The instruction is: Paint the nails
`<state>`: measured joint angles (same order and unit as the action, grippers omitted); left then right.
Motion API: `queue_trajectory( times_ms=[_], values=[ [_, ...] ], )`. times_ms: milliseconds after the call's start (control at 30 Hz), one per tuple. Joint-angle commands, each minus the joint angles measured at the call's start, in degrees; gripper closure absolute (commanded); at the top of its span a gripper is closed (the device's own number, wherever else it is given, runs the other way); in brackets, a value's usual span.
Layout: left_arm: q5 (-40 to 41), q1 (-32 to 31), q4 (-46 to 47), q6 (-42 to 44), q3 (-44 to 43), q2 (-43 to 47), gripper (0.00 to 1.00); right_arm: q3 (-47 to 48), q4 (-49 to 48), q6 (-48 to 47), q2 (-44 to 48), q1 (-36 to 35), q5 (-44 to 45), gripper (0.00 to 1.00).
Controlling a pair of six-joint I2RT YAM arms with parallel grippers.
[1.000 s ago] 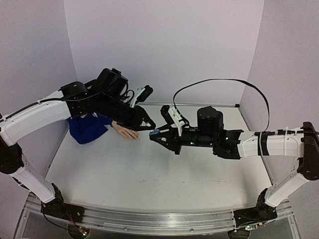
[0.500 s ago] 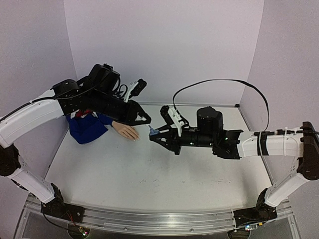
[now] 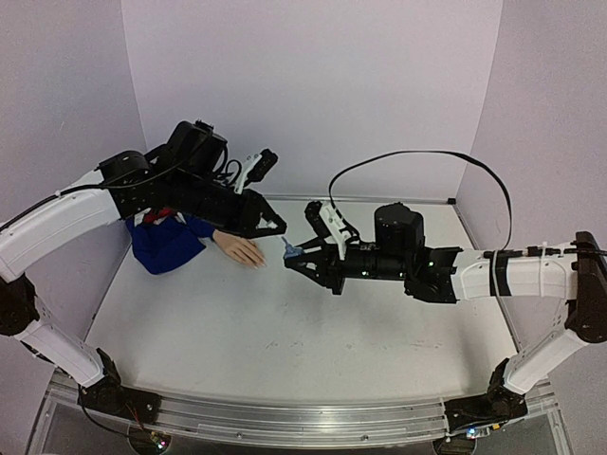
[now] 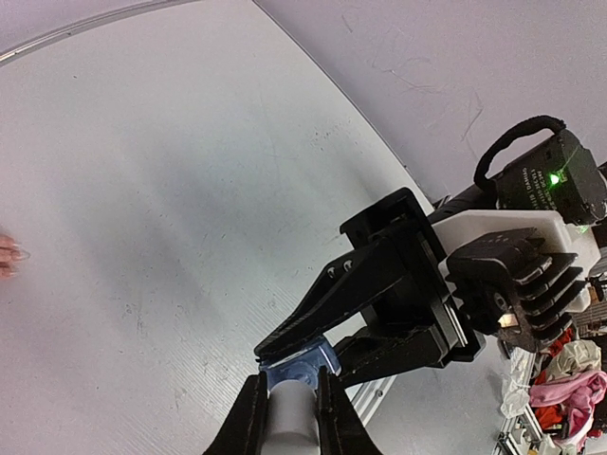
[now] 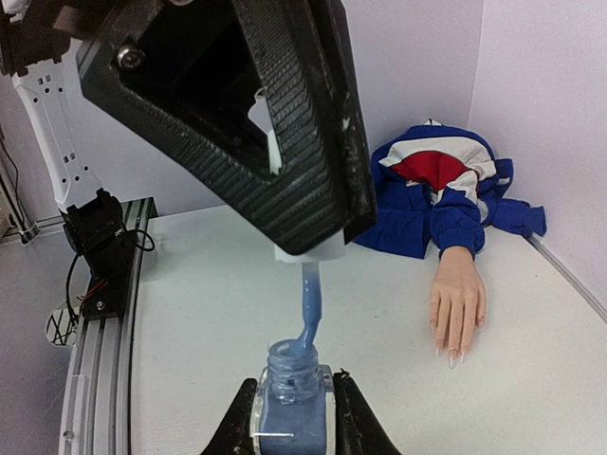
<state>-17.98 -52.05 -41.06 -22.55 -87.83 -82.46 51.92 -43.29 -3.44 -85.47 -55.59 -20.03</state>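
Nails (image 5: 451,356) lie near L pincer (image 3: 281,227) gripping cap (image 5: 308,251).

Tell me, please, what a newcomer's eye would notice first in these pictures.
Above the middle of the table the two arms meet. The right pincer grips a small blue bottle, and the left pincer just above holds the white cap, whose blue brush reaches down to the bottle's open mouth. At the table's left side a peach mannequin hand lies flat, sticking out of a blue, red and white sleeve.
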Motion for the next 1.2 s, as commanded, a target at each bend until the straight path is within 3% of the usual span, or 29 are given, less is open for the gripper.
queue_trajectory(
  times_ms=[0, 733, 967, 1167],
  values=[
    [0.2, 0.5, 0.0, 0.0, -0.4, 2.1, 1.00, 2.0, -4.3, -0.2, 0.4, -0.1, -0.6, 1.00],
    [0.6, 1.6, 0.0, -0.4, 0.2, 4.3, 1.00, -0.7, -6.9, 0.2, 2.3, -0.1, 2.4, 1.00],
    [-1.8, 5.2, 1.0, -0.8, 1.9, 5.0, 1.00, -6.3, -10.0, 1.1, 6.9, 0.5, 12.7, 1.00],
    [-5.9, 12.2, 1.4, -1.9, 4.8, 3.7, 1.00, -13.3, -14.4, 2.9, 15.2, 4.5, 20.7, 1.00]
  ],
)
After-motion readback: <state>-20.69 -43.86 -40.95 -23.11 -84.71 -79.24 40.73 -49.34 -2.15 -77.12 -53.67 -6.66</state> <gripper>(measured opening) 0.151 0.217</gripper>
